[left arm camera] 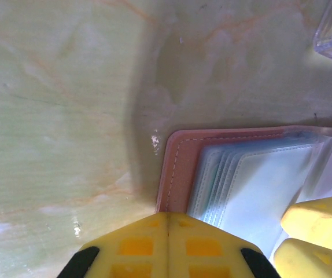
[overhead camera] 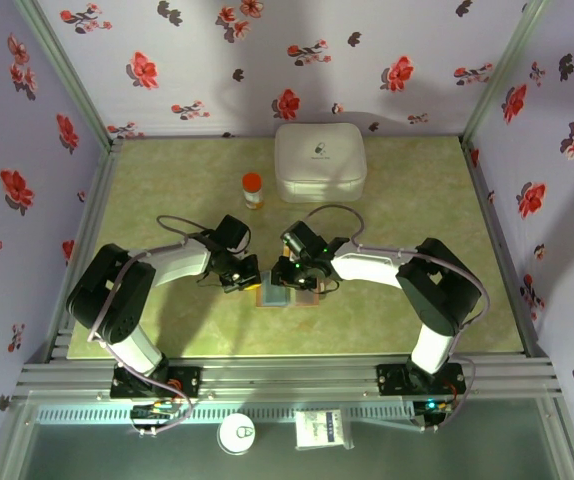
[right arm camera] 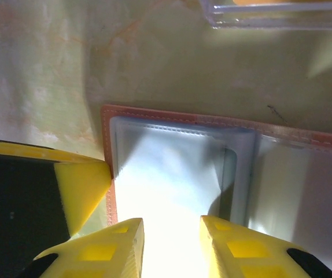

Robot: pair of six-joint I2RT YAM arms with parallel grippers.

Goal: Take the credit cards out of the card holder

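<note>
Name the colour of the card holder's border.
Brown border on the card holder, best in right wrist view.

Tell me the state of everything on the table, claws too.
Holder: open, lying flat.
Left claw: shut, at the holder's edge.
Right claw: jaws apart, over the holder.
White case: closed.
Bottle: upright, capped.

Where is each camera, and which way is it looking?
Top camera: above and behind the robot, looking down at the table; left arm and right arm show.
Left wrist: on the left arm, looking down at the card holder; its shut left pincer shows.
Right wrist: on the right arm, looking down too; its right pincer shows.
Both wrist views share the card holder.
</note>
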